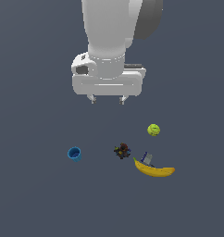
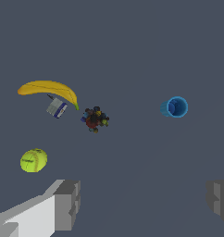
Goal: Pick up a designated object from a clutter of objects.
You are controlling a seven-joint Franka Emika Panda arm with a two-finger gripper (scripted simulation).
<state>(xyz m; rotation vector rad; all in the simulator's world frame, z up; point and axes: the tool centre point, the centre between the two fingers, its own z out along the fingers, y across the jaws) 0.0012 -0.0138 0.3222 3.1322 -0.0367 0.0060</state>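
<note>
The long curved yellow banana point(image 1: 154, 170) lies on the dark floor at the exterior view's lower right; it also shows in the wrist view point(image 2: 49, 89). A tiny blue-grey piece point(image 1: 147, 159) rests against it, also seen in the wrist view point(image 2: 57, 108). A dark multicoloured lump point(image 1: 122, 150) lies beside them, a yellow-green ball point(image 1: 153, 130) farther back, and a small blue cup point(image 1: 74, 153) toward the exterior view's left. My gripper point(image 1: 107, 99) hangs high above the clutter, open and empty, its fingertips point(image 2: 67, 203) wide apart in the wrist view.
The floor is a plain dark grey-blue surface point(image 1: 40, 199). In the wrist view the ball point(image 2: 34, 160), lump point(image 2: 95, 119) and cup point(image 2: 175, 107) lie spread apart from each other.
</note>
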